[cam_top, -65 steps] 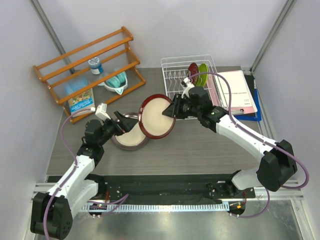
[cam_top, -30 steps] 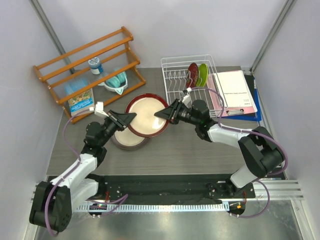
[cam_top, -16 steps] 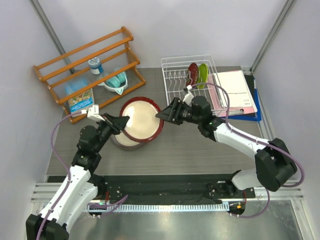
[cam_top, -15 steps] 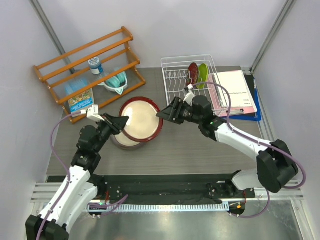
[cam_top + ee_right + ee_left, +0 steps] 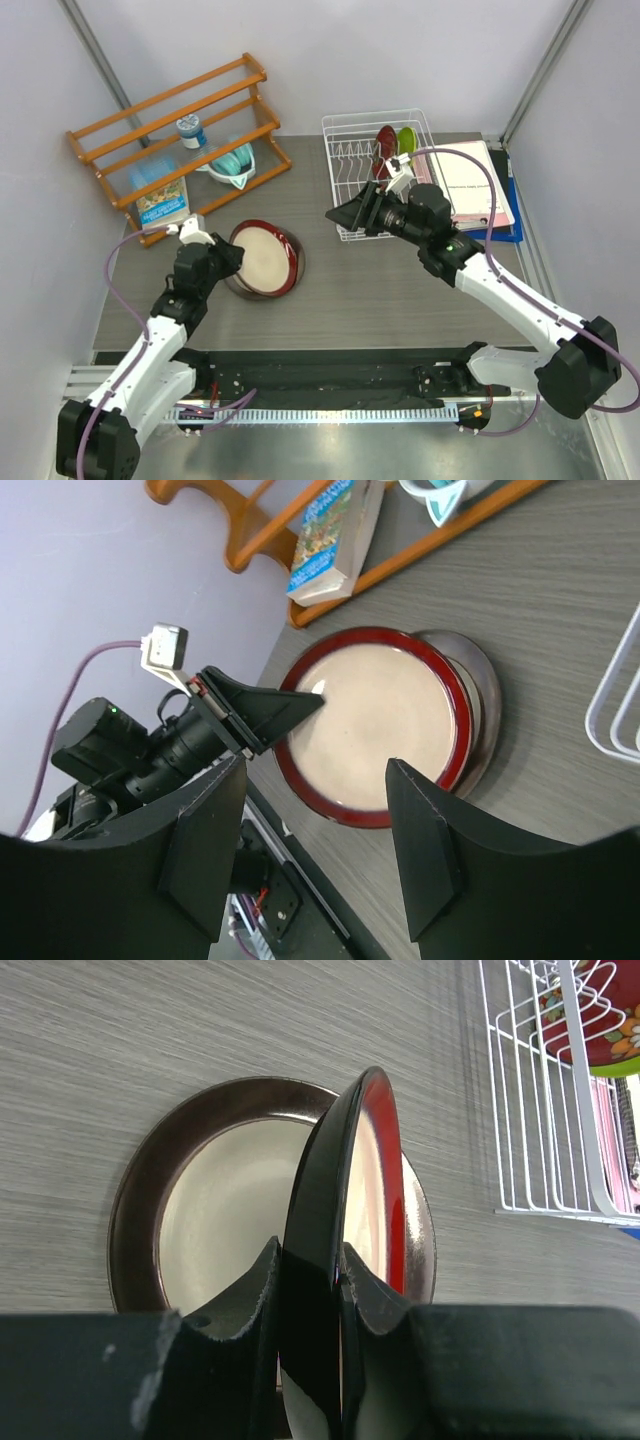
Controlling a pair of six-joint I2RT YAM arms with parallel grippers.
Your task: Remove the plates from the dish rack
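Observation:
My left gripper [image 5: 228,258] is shut on the near rim of the dark red-rimmed plate [image 5: 266,256], which is seen edge-on between the jaws in the left wrist view [image 5: 335,1190]. This plate hangs tilted over the dark-rimmed plate [image 5: 200,1200] lying flat on the table. I cannot tell whether they touch. My right gripper [image 5: 346,213] is open and empty at the front of the white dish rack [image 5: 345,150], apart from the held plate [image 5: 375,720]. In the rack stand a patterned dark red plate [image 5: 385,146] and a lime green plate [image 5: 406,141].
An orange wooden shelf [image 5: 170,125] at the back left holds a teal bowl-like item [image 5: 232,163], a jar [image 5: 190,131] and a book [image 5: 160,200]. Pink notebooks [image 5: 472,185] lie right of the rack. The rack's wire edge [image 5: 612,705] is close to my right fingers.
The right gripper opened, let go of the red-rimmed plate and drew back to the rack. The left gripper carried that plate left and down over the dark-rimmed plate.

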